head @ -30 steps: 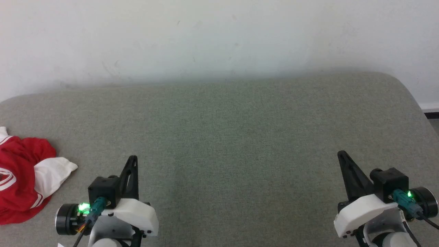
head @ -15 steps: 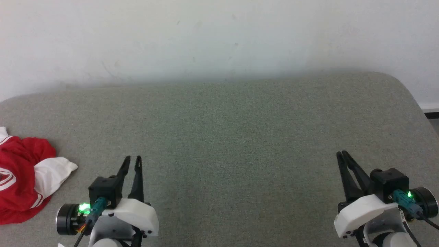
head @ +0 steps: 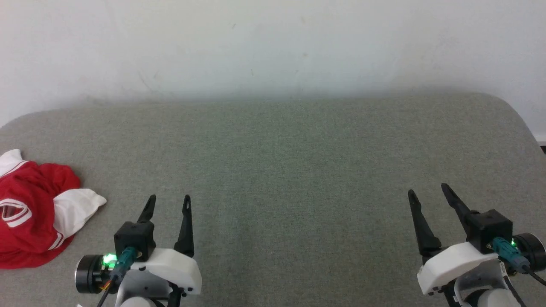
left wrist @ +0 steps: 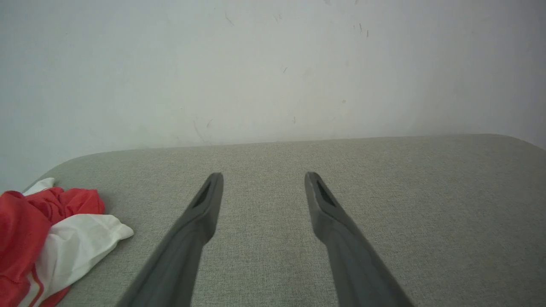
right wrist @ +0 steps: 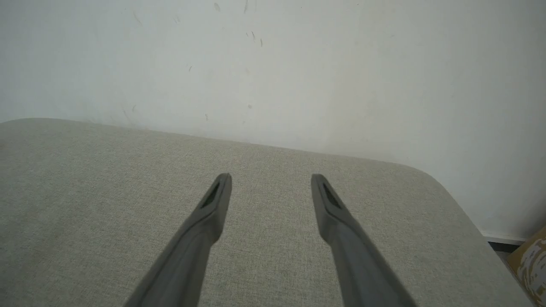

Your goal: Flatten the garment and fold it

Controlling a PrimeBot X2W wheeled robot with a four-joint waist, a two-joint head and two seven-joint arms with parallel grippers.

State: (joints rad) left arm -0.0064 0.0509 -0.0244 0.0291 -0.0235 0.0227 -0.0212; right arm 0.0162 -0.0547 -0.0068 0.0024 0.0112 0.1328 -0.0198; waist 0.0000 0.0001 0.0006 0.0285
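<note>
1. The garment, a red jersey-style shirt, lies as a crumpled heap at the left edge of the table, on the near half. The head view cuts off part of it.
2. The left gripper has its two fingers spread wide with nothing between them. It hangs over bare table to the right of the shirt, near it but not touching.
3. The right gripper is also wide apart and empty. It is at the right side, well apart from the shirt.
4. I judge that the step in hand is to reach for the shirt, since flattening is not yet begun.
5. To do it well, the left arm, being nearer, should take an outer edge and not the middle of the heap. Then the cloth can be brought to the centre, where both arms reach it.
6. The fabric looks thin and soft, with deep loose folds. A white sleeve sticks out to the right, and red-and-white stripes edge it.
7. The table cover is a woven grey-green textile with rounded corners. It may catch the cloth, so lifting seems safer than dragging.
8. The fingers are long, dark and tapered, each with a small slot near the tip
</note>
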